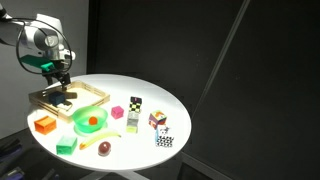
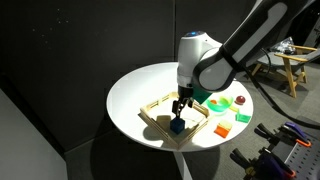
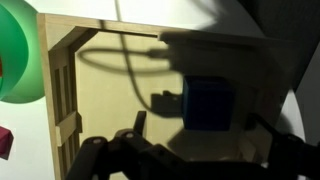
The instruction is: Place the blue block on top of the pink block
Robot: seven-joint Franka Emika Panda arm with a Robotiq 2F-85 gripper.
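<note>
The blue block lies inside a wooden tray on the round white table. In the wrist view the blue block sits between and just beyond my two fingers. My gripper hangs right above it, open and empty; it also shows in an exterior view and in the wrist view. The pink block stands apart near the table's middle, beyond the green bowl. A magenta corner shows at the wrist view's left edge.
The wooden tray has raised edges. Next to it are a green bowl, an orange block, and a light green cube. Three patterned cubes and a yellow piece lie past the pink block.
</note>
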